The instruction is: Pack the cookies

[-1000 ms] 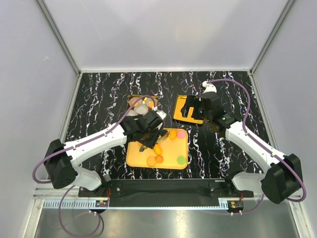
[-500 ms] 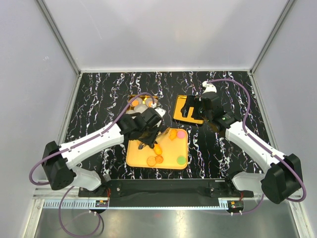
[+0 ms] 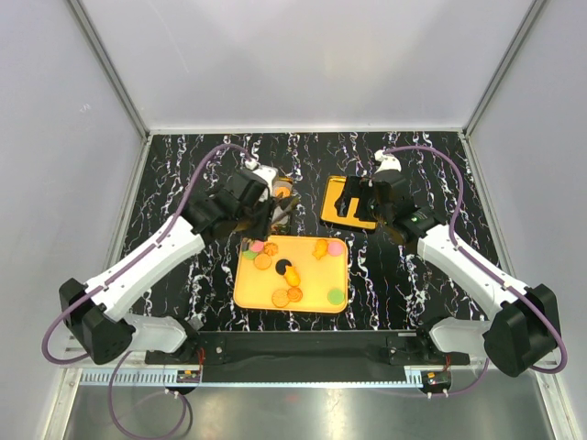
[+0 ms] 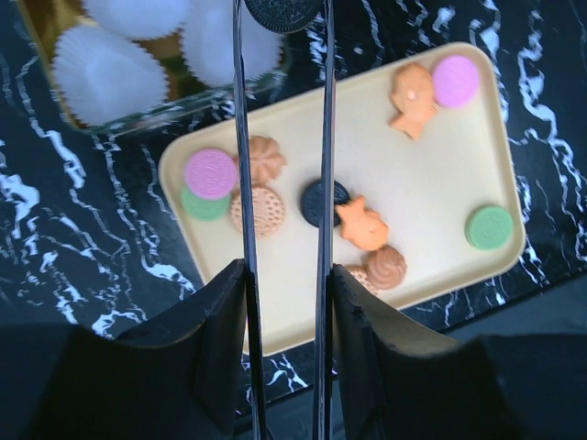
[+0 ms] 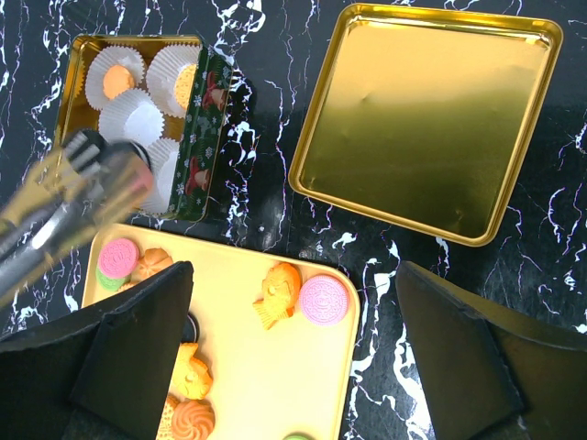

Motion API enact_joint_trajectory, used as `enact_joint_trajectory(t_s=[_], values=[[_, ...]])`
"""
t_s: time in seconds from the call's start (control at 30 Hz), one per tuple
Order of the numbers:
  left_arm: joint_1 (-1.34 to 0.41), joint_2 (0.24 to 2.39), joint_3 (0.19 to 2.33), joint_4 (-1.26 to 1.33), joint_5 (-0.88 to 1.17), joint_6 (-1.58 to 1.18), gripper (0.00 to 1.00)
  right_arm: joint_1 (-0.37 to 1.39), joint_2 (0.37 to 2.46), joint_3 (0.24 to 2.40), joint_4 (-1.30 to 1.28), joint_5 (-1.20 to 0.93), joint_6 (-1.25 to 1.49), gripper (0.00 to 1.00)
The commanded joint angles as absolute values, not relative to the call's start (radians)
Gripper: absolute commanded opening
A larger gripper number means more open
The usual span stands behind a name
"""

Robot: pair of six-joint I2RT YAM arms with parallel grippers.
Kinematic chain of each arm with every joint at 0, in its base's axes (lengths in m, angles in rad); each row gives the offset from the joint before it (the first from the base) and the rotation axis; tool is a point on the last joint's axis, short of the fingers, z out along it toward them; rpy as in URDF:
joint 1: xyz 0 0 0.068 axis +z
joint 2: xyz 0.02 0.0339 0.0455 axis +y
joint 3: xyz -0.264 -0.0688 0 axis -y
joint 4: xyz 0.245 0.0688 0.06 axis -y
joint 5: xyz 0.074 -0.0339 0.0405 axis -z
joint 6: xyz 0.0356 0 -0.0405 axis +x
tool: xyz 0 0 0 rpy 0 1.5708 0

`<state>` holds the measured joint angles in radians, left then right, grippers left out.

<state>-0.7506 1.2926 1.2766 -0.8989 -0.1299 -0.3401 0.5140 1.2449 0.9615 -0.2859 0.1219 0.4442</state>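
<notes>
My left gripper [image 4: 284, 275] is shut on metal tongs [image 4: 240, 137], and the tong tips pinch a black cookie [image 4: 282, 11] over the edge of the tin [image 4: 174, 105] of white paper cups. In the top view the left gripper [image 3: 257, 209] sits just behind the yellow tray [image 3: 312, 275]. Several cookies lie on the tray [image 4: 431, 183]: a pink one [image 4: 455, 81], a fish-shaped orange one [image 4: 413, 96], a black one [image 4: 323, 202] and a green one [image 4: 488, 227]. My right gripper [image 5: 293, 367] is open and empty, hovering above the tray's far right corner [image 3: 362, 206].
The tin [image 5: 197, 128] holds several white paper cups; one holds an orange cookie [image 5: 117, 81]. The gold lid [image 5: 431, 119] lies open side up to the tin's right. The floor is black marble with grey walls around.
My left arm has lifted off the tray and swung back and left to the tin with the tongs. The cookies it covered now show. The right arm has not moved.
</notes>
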Motion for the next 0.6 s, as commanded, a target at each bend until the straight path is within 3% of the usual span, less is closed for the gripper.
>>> enact_joint_trajectory(t_s=[0.0, 0.57], values=[[-0.674, 1.278, 1.324, -0.879, -0.141, -0.310, 0.42, 0.515, 1.246, 0.997, -0.262, 0.135, 0.436, 1.00], [-0.540, 1.463, 1.341, -0.781, -0.206, -0.282, 0.42, 0.515, 1.230, 1.000, -0.268, 0.132, 0.434, 1.00]])
